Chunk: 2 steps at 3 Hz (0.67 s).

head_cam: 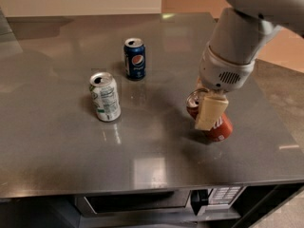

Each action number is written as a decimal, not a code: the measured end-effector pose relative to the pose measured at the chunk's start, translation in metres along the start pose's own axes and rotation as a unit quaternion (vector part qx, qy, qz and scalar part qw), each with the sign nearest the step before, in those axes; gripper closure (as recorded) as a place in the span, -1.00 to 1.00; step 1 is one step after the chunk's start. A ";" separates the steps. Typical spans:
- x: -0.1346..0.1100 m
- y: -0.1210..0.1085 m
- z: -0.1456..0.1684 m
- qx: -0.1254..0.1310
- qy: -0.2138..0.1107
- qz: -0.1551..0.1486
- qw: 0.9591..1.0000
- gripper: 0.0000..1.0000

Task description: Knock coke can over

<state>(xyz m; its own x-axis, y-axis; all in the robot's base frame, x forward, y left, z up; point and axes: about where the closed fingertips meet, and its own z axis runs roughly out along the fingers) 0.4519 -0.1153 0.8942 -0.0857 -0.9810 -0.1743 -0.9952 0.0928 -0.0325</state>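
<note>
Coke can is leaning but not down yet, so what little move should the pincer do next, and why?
The coke can is tilted, top leaning left, not lying flat on the table, and the pincer is right at its upper part. So probably nudge its top a bit further left and down.

Lit softly from overhead, neither bright nor dim. Pale square of glare on the grey table [57, 141] near the front edge, a small greenish glint at the far edge, a thin bright streak by the right rim. Faint mirrored reflections below the white and green can [105, 96] and the Pepsi can [135, 58]. Soft dark shadow on the tabletop beneath the gripper [205, 112], low against the tilted coke can [220, 127] at the right. Deep gloom under the front edge.
</note>
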 end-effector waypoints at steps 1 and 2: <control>0.000 -0.006 0.006 0.009 0.062 -0.003 0.998 0.63; 0.001 -0.009 0.011 0.014 0.100 -0.006 0.995 0.17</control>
<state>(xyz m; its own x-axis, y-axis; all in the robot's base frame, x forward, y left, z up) 0.4616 -0.1155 0.8838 -0.0847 -0.9961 0.0258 -0.9946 0.0830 -0.0619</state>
